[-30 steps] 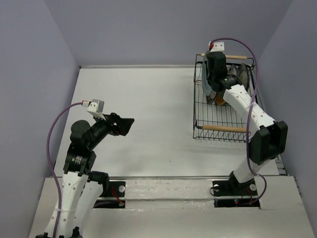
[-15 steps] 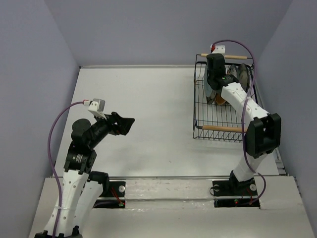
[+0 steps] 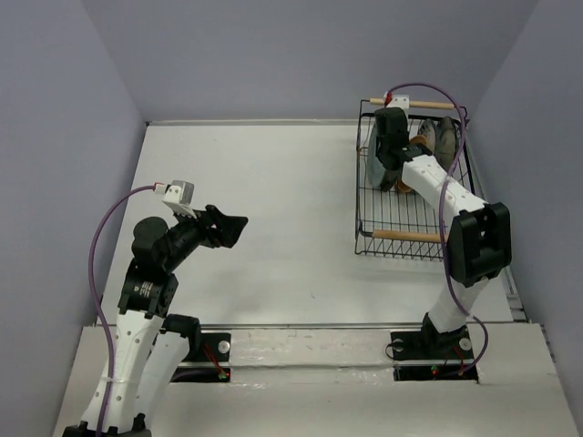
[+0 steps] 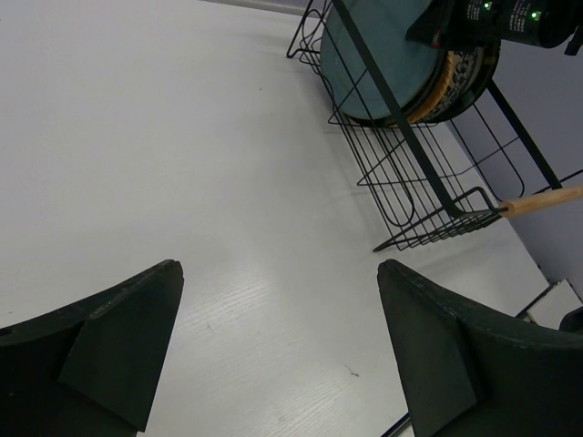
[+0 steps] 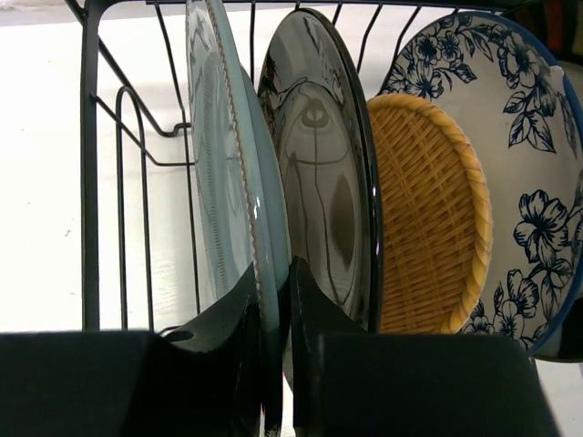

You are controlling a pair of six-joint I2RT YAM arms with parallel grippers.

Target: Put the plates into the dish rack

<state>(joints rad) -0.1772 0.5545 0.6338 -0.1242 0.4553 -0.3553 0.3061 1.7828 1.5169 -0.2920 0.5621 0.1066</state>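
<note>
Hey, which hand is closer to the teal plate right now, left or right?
Right. The right hand is shut on the rim of the teal plate standing in the dish rack; the left hand hangs open over the table, well off to the rack's left.

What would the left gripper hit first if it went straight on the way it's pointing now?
Most likely the bare table, since the open left gripper angles down toward it. The dish rack sits off to the right of that line, though depth is hard to judge.
</note>
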